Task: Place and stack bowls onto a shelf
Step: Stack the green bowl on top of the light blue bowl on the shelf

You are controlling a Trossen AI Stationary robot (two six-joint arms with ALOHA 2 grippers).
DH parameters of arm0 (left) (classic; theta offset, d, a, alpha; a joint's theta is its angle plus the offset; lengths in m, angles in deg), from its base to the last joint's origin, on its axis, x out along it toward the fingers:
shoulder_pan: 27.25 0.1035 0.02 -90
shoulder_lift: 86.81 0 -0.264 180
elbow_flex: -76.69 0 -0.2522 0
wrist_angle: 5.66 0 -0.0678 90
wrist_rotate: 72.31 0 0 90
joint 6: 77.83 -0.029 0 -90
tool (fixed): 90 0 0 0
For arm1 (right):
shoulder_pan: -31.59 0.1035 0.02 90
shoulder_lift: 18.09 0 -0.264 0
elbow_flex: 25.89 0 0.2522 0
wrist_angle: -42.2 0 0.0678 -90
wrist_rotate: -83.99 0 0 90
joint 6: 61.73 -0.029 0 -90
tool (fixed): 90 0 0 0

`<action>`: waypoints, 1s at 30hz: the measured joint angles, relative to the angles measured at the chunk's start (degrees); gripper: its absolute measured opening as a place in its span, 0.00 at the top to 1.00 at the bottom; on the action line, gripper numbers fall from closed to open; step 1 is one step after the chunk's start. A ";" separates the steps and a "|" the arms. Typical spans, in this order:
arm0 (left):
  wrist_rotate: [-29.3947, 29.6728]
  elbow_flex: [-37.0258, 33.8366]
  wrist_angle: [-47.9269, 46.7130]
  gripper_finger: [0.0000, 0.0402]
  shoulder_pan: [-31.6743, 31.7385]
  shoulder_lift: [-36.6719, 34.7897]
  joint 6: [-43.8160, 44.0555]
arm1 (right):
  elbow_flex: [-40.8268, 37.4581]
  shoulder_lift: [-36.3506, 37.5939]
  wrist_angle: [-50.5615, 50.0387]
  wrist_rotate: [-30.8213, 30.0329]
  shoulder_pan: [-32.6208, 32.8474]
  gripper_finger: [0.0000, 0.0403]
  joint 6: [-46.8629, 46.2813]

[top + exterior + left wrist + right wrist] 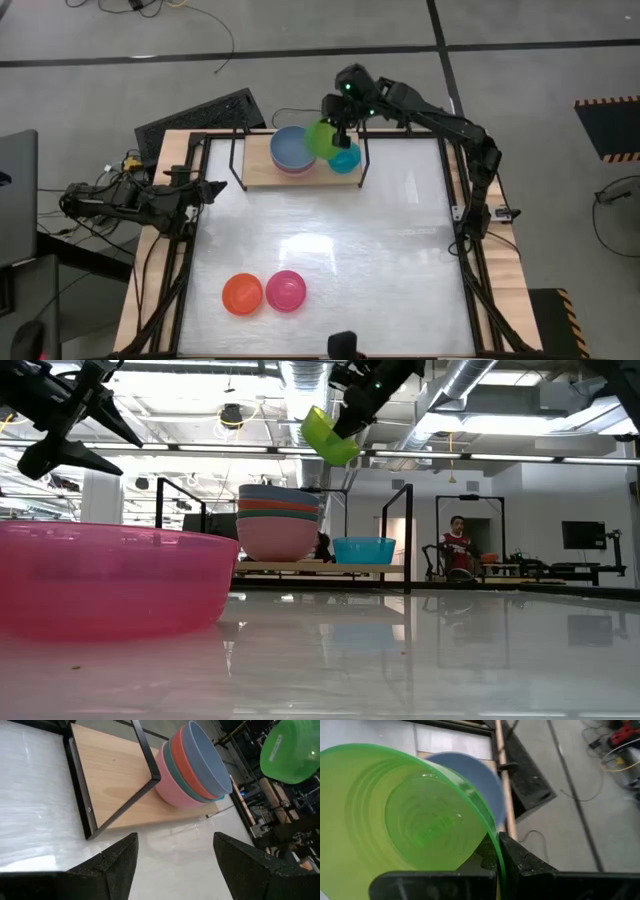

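Above shelf: right gripper clamps lime bowl by rim, tilted, between stack and teal bowl. Left gripper spread, waiting well away.

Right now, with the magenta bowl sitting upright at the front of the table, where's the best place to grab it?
Probably the rim, from above. The magenta bowl sits mouth up, so a pincer can straddle its wall. Take the side facing away from the orange bowl, which nearly touches it.

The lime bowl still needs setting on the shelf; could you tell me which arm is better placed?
Right. Its gripper already holds the lime bowl above the shelf; the left gripper waits, open, at the table's left edge.
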State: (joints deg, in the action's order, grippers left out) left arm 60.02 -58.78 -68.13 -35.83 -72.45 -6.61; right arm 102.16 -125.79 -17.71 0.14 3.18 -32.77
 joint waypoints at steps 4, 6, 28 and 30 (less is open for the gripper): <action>1.10 0.00 0.00 0.39 0.00 0.00 0.15 | 0.38 -0.22 -0.69 1.07 -2.29 0.95 2.94; 1.88 -0.01 0.03 0.39 0.00 0.00 0.19 | 0.38 -0.22 -0.59 2.64 -3.35 0.95 3.01; 8.18 0.00 -1.35 0.39 0.00 0.00 1.05 | 0.36 -4.99 -4.68 6.09 -11.38 0.95 13.62; 9.25 0.00 -1.36 0.39 0.00 0.00 1.05 | 0.36 -5.09 -4.22 6.18 -11.95 0.95 13.76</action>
State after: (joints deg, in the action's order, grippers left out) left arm 69.27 -58.78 -69.48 -35.83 -72.44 -5.56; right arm 102.53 -130.88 -21.93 6.32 -8.77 -19.01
